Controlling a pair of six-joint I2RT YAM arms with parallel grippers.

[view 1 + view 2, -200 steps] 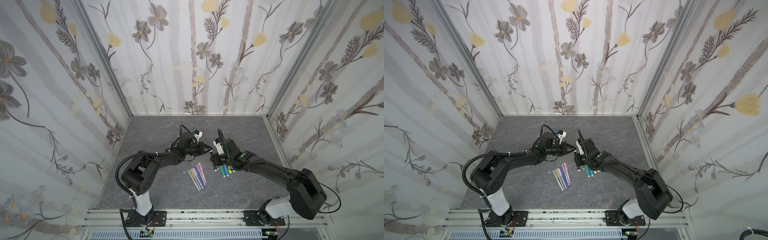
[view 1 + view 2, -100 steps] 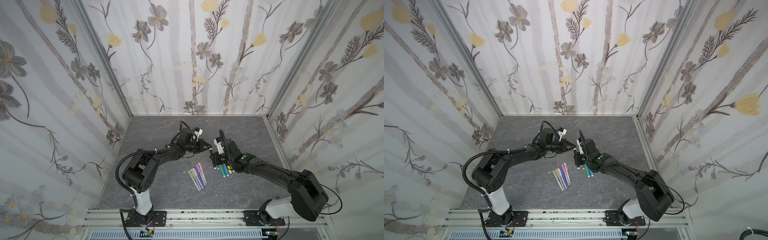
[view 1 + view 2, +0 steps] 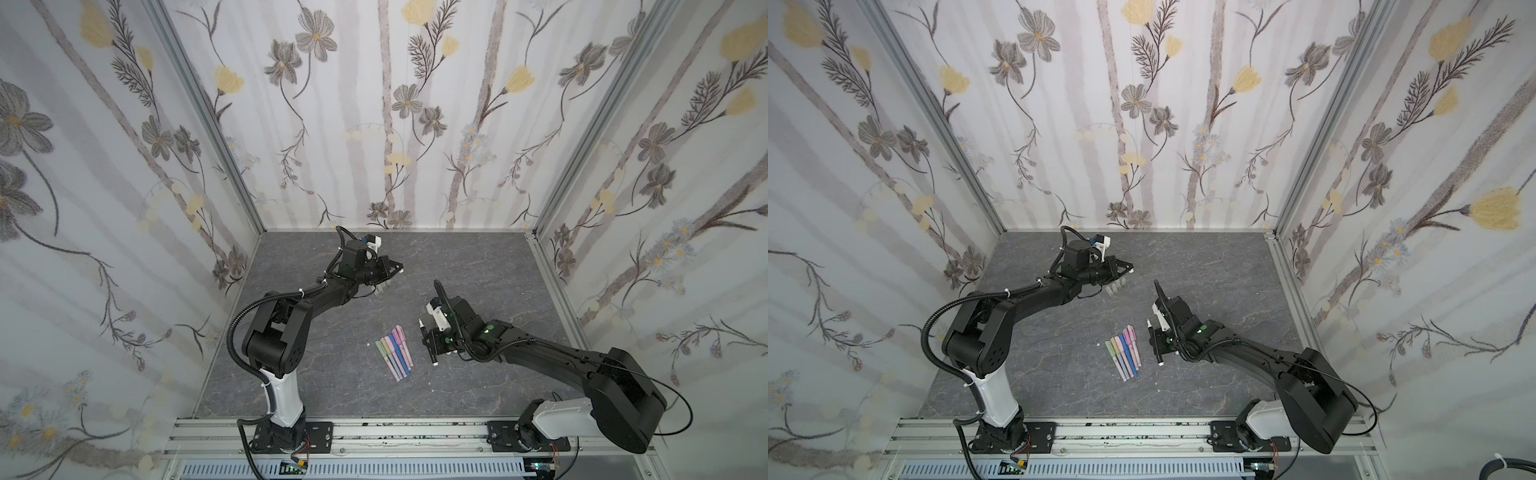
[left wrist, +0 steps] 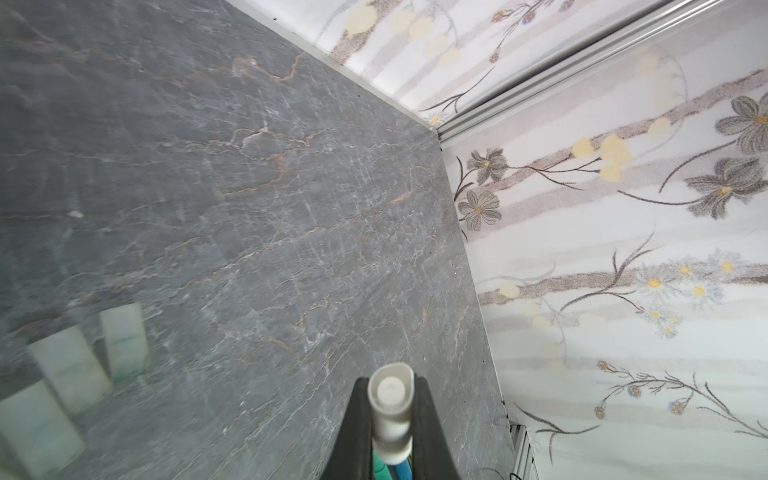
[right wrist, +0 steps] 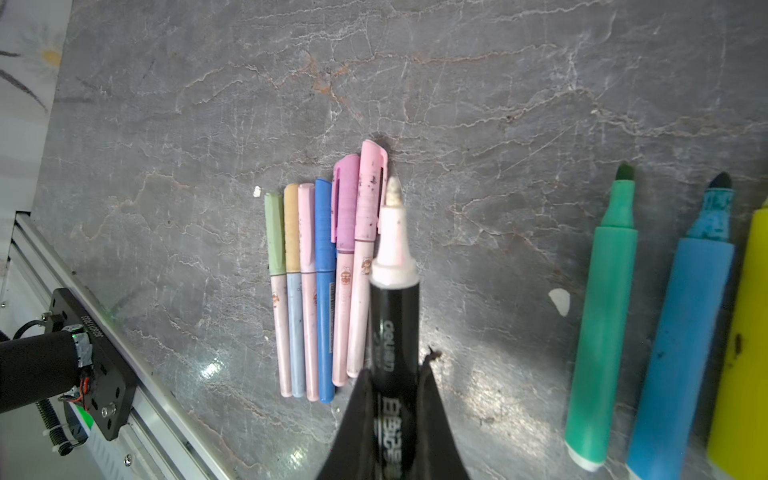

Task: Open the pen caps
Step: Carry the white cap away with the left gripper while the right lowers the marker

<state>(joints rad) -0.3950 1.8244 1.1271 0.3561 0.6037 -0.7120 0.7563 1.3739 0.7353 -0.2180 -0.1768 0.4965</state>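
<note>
Dark grey worktop point(image 3: 469, 266), stone-look w/ pale and rust-brown veins, mostly bare toward the back and both sides. Boxed in on 3 sides by wallpapered walls point(image 3: 390, 104): grey & yellow flowers, thin dark stems, broad taupe stripes. Aluminium posts point(image 3: 208, 112) at the two rear corners; aluminium rail point(image 3: 415, 432) along the front edge, carrying both arm bases. Bright glare patches on the stone in the right wrist view, plus a small white fleck point(image 5: 559, 301).

Six pastel pens point(image 3: 394, 353) near mid-front, side by side and touching, caps on – green, peach, pink, blue, purple, pink. Right of them, right jaws clenched on a black pen point(image 5: 395, 328): barrel gripped, white nib bare, right beside the pastel row. Teal, blue & yellow markers point(image 5: 602, 316) flat on the stone in the right wrist view, teal & blue tips uncapped, yellow cut off by the frame edge; all three hidden under the right arm point(image 3: 540, 353) in both top views.

Toward back-centre, left jaws raised and clenched on a whitish pen cap point(image 4: 390, 399). Short row of translucent greyish caps point(image 3: 1116, 286) on the worktop just beside them. Blurred in the left wrist view – upright or lying, cannot tell.
</note>
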